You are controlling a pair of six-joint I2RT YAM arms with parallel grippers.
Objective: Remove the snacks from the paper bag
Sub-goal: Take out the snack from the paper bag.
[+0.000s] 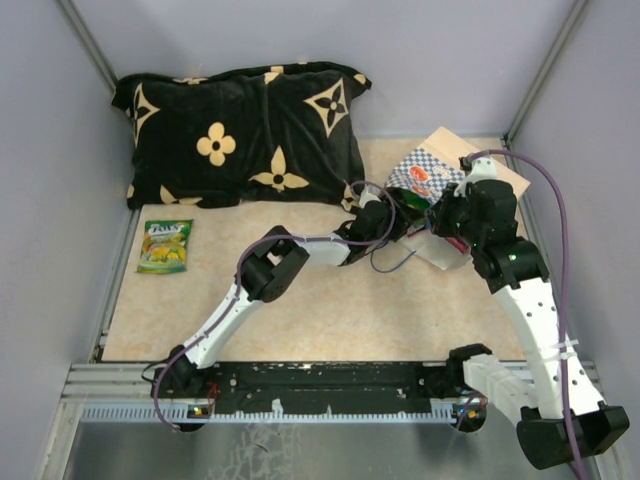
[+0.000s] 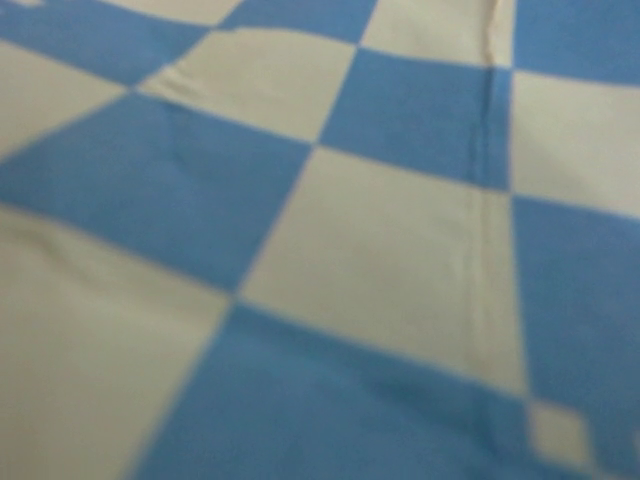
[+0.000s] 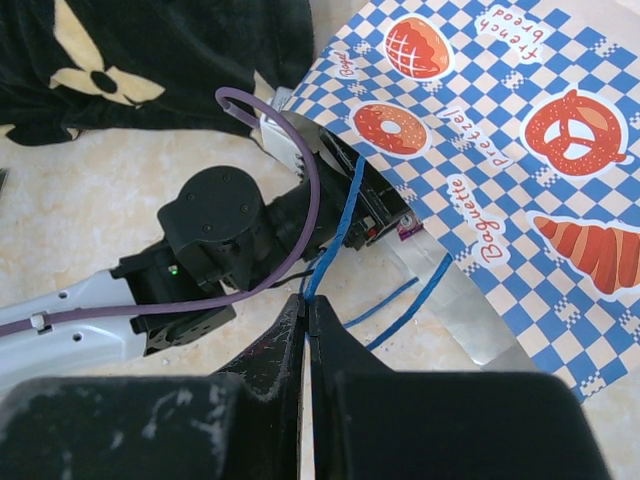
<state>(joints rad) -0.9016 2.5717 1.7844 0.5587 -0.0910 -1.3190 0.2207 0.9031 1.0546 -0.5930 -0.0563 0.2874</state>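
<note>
Top external: blue-and-white checkered paper bag (image 1: 432, 170) tipped at 2 o'clock, green glossy snack packet (image 1: 165, 246) at 9.
Left arm (image 1: 262, 272) reaches into its mouth, fingers' state cannot be told; right fingers (image 3: 298, 335) clamp its thin blue cord handle (image 3: 343, 220).

Left arm (image 1: 250, 290) stretched forward-right, fingertips hidden, perhaps parted; right gripper (image 3: 306, 315) pinched shut.

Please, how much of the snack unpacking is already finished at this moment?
Done: one green snack packet lies on the table, away from the paper bag. In hand: the right end effector pinches the bag's blue cord handle while the left end effector is at the bag's mouth. Left: the snacks inside; a green one and a red one are visible at the mouth.
</note>
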